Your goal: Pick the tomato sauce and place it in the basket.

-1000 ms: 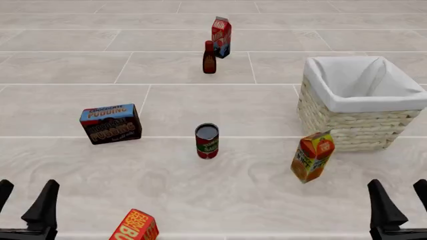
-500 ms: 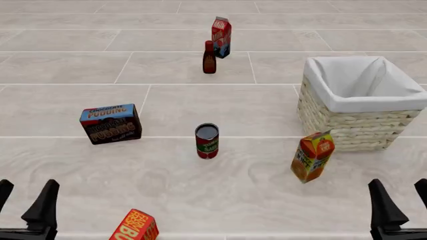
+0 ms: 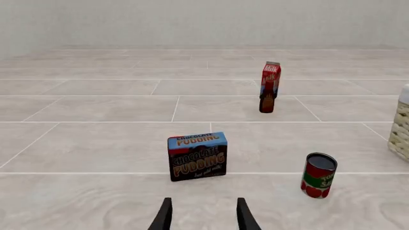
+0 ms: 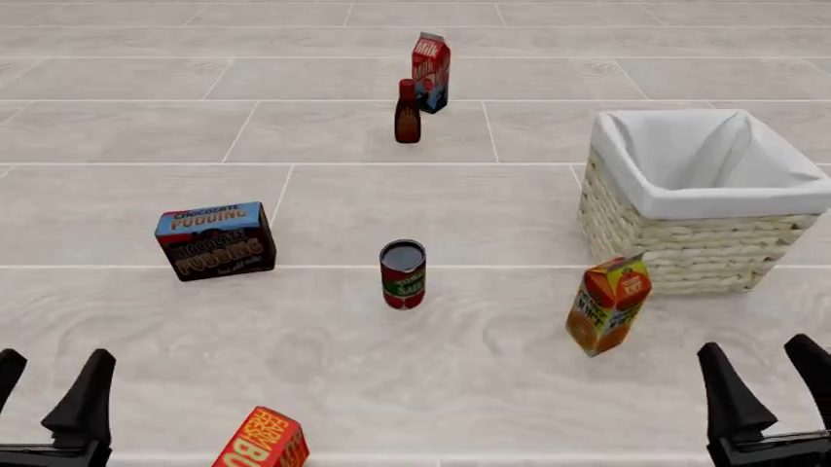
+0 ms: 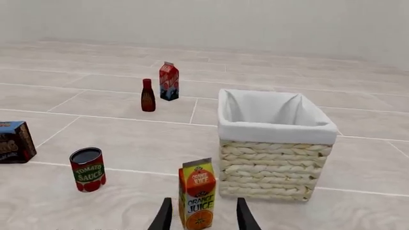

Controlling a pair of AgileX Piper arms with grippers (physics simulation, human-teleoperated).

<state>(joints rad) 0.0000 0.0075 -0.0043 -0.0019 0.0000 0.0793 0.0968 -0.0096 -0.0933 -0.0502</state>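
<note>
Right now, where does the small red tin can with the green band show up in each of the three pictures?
Front view: the small red tin can stands near the middle of the picture.
Left wrist view: can low on the right side.
Right wrist view: can low on the left side.
Shared landmark: the dark brown bottle with a red cap, beyond the can in every view.

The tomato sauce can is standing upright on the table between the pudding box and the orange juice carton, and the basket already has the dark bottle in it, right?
Not quite. The basket holds nothing; the front view shows the dark bottle standing farther back by the milk carton. The rest holds.
</note>
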